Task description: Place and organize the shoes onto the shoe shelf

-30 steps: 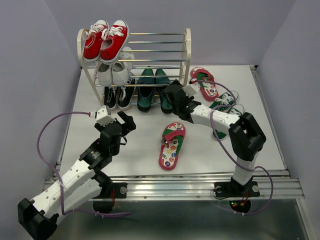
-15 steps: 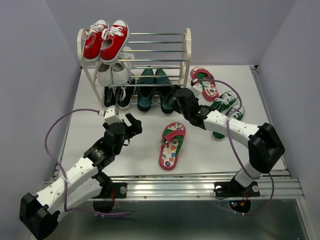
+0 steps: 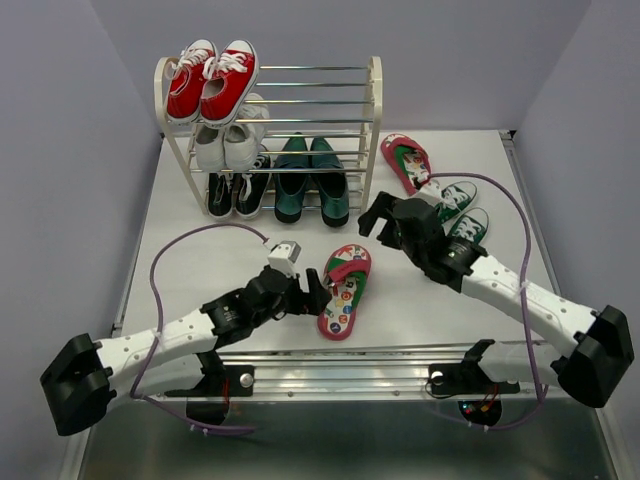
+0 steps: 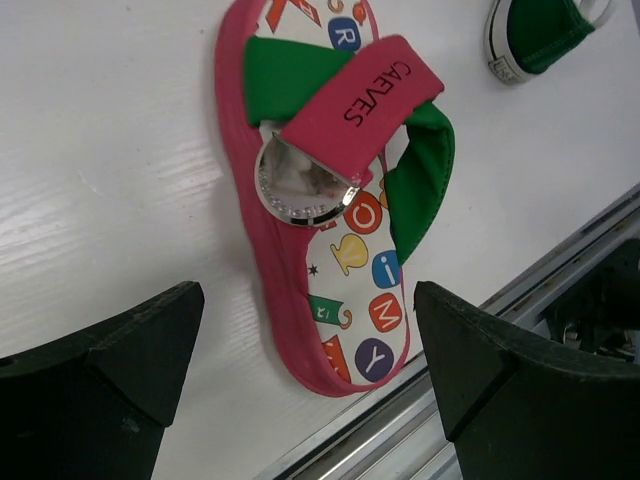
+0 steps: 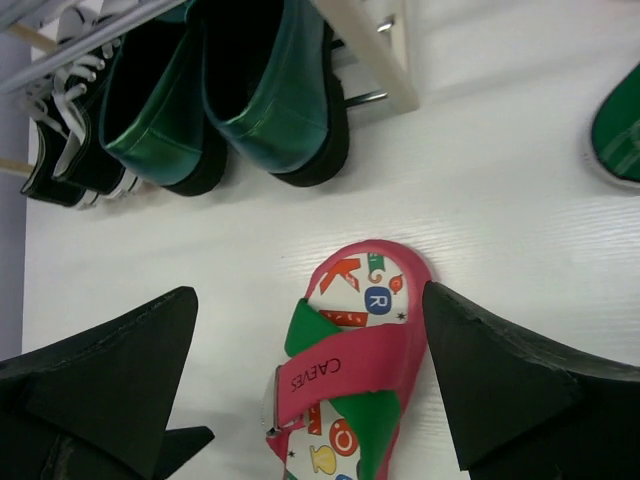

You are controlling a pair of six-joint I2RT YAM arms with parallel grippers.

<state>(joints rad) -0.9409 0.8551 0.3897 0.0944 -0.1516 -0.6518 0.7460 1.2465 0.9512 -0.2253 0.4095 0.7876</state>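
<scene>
Flip-flop [image 3: 343,290] in pink lies near the middle of the counter's [image 3: 190,215] front edge, well apart from its partner [image 3: 406,163] toward the far right. The left gripper [image 4: 308,300] hovers over it, jaws spread wide, probably to clamp its sides. The right gripper [image 5: 308,298], also wide and empty, hangs above its toe. The shoe shelf [image 3: 374,110] stands at the far-left corner.

Flip-flop [image 5: 340,372] heel cut off (bottom edge); green sneaker [image 4: 540,30] cropped.
</scene>
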